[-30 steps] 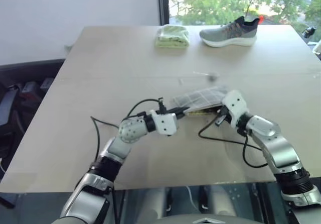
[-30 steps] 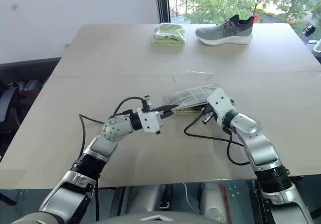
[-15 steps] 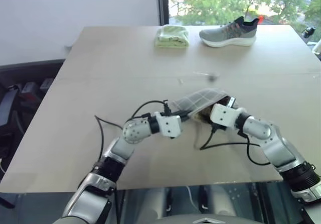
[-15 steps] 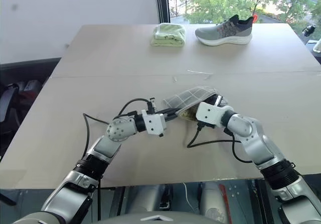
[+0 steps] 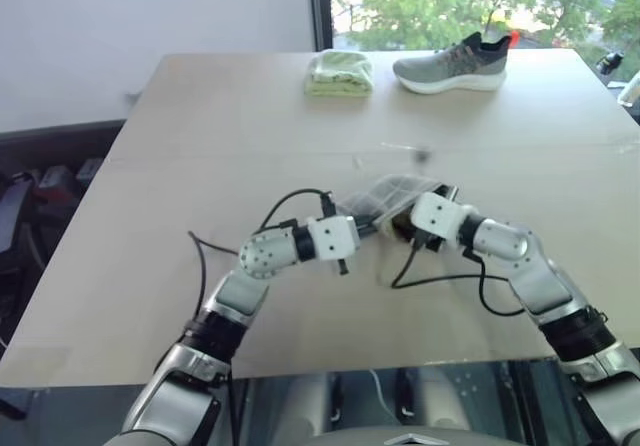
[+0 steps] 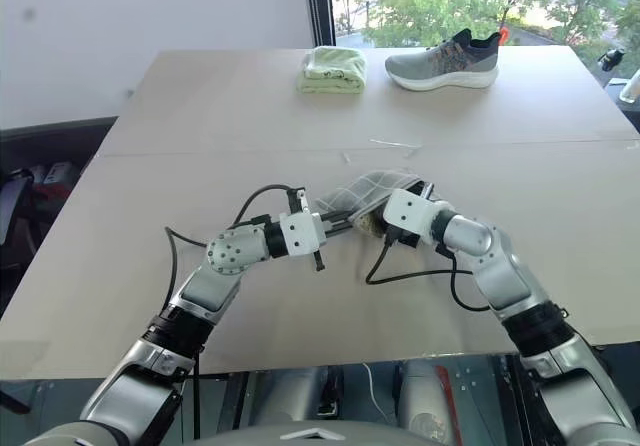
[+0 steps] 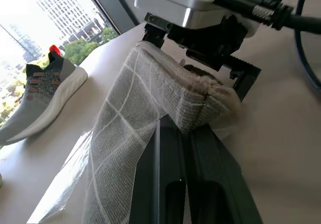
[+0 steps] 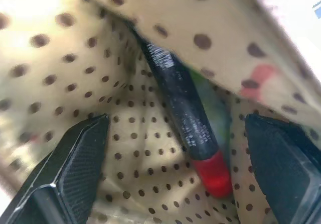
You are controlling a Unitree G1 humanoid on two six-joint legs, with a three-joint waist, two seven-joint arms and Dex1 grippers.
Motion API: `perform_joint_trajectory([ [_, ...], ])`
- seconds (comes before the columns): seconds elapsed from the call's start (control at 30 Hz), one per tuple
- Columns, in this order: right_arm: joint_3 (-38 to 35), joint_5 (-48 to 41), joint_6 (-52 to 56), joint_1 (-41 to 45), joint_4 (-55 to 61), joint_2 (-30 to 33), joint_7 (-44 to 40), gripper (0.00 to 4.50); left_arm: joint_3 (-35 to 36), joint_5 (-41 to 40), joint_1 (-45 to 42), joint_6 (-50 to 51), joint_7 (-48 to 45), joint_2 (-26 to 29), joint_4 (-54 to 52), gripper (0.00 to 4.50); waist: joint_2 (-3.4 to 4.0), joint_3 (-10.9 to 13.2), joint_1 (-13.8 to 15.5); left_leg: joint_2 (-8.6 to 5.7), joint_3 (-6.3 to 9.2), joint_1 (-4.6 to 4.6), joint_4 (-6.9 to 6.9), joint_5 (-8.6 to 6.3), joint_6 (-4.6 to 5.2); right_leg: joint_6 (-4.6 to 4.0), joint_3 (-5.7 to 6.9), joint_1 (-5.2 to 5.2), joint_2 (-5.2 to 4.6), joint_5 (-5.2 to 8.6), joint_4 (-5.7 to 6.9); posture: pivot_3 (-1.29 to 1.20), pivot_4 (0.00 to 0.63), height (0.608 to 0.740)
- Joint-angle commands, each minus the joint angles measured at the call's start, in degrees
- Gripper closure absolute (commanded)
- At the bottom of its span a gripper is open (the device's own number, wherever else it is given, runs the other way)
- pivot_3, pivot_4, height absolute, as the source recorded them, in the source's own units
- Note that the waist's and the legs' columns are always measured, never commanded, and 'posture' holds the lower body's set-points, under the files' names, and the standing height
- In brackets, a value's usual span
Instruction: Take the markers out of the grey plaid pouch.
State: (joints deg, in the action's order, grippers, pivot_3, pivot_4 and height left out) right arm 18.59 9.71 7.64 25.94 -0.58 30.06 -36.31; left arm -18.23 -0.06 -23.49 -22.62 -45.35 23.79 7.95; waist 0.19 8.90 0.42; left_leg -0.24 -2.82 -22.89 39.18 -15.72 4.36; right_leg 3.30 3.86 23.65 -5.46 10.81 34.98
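The grey plaid pouch (image 5: 388, 192) lies mid-table with its mouth end lifted. My left gripper (image 5: 367, 228) is shut on the near edge of that mouth, and the plaid fabric (image 7: 131, 114) is pinched between its fingers (image 7: 170, 158). My right gripper (image 5: 402, 224) is pushed into the mouth from the right and stands open (image 8: 175, 123). Its fingers (image 8: 75, 163) spread inside the yellowish dotted lining (image 8: 60, 78). Between them lies a dark marker (image 8: 176, 103) with a red end (image 8: 213, 176). A green patch (image 8: 213, 111) shows just behind it.
A grey running shoe (image 5: 455, 62) and a folded pale green cloth (image 5: 340, 72) sit at the table's far edge. A small clear scrap (image 5: 418, 151) lies behind the pouch. Black cables (image 5: 440, 281) loop from both wrists over the wooden table (image 5: 200, 166).
My right gripper has opened, rolled and slid left and forward into the pouch mouth. My left gripper kept its place and its grip, rolling slightly.
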Motion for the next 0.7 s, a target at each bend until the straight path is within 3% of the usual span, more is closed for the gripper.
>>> perform_joint_trajectory([
  [0.03,-1.5,-3.6,4.5,1.7,-2.1,-1.7,-3.6,0.05,0.6,-2.3,0.0,0.0,-1.5,-0.1,-4.7,4.50,0.00,0.0,0.1,0.00,0.00,0.00,0.00,0.00,0.00,0.00,-0.01,0.00,0.00,0.00,0.00,0.00,0.150,0.740],
  [0.2,-0.7,-8.1,11.6,4.8,-5.5,0.2,-14.3,0.05,0.8,-2.4,0.3,0.5,-2.5,0.0,-5.0,4.50,0.00,0.0,0.2,0.00,-0.01,-0.01,0.00,0.00,0.00,-0.01,-0.02,-0.01,0.00,-0.01,-0.02,0.00,0.150,0.740],
  [0.37,0.9,-8.6,12.2,9.4,-11.3,2.5,-22.5,0.05,1.3,-2.2,0.2,0.6,-2.7,-0.1,-4.3,4.50,0.01,0.0,0.2,0.00,0.01,0.01,0.00,-0.01,0.02,-0.01,-0.02,0.00,0.01,-0.01,0.00,0.00,0.150,0.740],
  [0.53,0.7,-9.7,13.3,10.7,-11.8,2.8,-25.8,1.69,2.0,-1.6,0.4,0.6,-2.1,0.4,-3.4,4.50,0.00,0.0,0.4,0.00,0.01,0.01,0.00,-0.01,0.01,-0.01,-0.01,-0.02,0.00,-0.01,0.00,0.00,0.150,0.740],
  [0.7,0.2,-10.0,14.0,10.4,-10.5,4.0,-27.5,3.84,2.4,-0.9,0.7,-0.1,-1.8,1.2,-2.4,4.50,0.00,0.0,0.4,-0.03,0.02,0.00,0.01,-0.01,0.01,-0.01,-0.01,-0.04,-0.05,-0.01,-0.02,0.00,0.150,0.740],
])
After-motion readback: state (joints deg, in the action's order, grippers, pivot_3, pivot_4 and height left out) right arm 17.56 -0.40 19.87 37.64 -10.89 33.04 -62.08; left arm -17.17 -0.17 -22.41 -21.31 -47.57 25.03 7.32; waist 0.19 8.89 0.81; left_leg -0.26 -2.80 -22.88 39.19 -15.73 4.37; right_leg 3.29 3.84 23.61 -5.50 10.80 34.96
